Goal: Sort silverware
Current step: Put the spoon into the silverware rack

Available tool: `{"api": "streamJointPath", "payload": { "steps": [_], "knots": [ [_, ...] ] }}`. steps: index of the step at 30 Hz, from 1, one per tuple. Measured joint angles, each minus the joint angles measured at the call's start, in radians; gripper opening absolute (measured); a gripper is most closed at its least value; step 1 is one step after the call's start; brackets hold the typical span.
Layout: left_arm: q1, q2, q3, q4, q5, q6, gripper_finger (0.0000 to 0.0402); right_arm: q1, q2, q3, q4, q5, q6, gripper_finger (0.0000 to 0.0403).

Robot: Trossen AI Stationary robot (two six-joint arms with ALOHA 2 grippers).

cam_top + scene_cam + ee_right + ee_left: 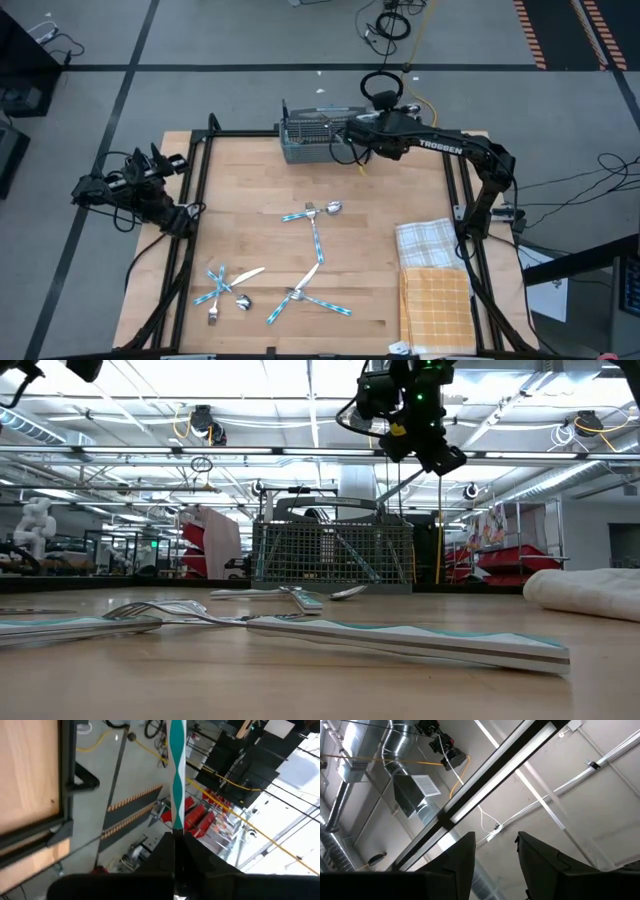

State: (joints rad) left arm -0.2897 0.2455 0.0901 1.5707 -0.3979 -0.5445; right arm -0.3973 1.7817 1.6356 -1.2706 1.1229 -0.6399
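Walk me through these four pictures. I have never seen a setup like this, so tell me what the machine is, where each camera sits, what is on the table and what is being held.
This is a robot with two dark arms at a wooden table. One picture looks straight down from above, one looks level across the tabletop, and the other two come from cameras on each arm's wrist.

On the table lie forks, spoons and knives with teal handles, a grey wire-mesh caddy at the far edge, and folded cloths on the right.

The right gripper is shut on one teal-handled piece, held up near the caddy; which kind of utensil it is cannot be told. The left gripper waits off the table's left side, fingers apart and empty, its camera pointing at the ceiling.
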Motion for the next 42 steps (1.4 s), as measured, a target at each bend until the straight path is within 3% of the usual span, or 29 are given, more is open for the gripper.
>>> {"api": "streamJointPath", "payload": {
  "steps": [12, 16, 27, 42],
  "knots": [
    [0.000, -0.002, 0.025, -0.001, 0.006, 0.009, 0.0152, -0.065, 0.001, -0.056, 0.047, -0.052, -0.055, 0.0000],
    [0.000, -0.012, 0.025, -0.001, 0.029, 0.011, 0.0152, -0.076, 0.002, -0.081, 0.067, -0.033, -0.136, 0.0000],
    [0.000, -0.113, 0.025, -0.001, 0.057, 0.063, 0.0152, -0.050, 0.002, -0.098, 0.260, 0.041, -0.551, 0.0000],
    [0.000, -0.136, 0.025, -0.001, 0.069, 0.062, 0.0152, -0.013, 0.047, -0.098, 0.230, 0.030, -0.655, 0.0000]
  ]
}}
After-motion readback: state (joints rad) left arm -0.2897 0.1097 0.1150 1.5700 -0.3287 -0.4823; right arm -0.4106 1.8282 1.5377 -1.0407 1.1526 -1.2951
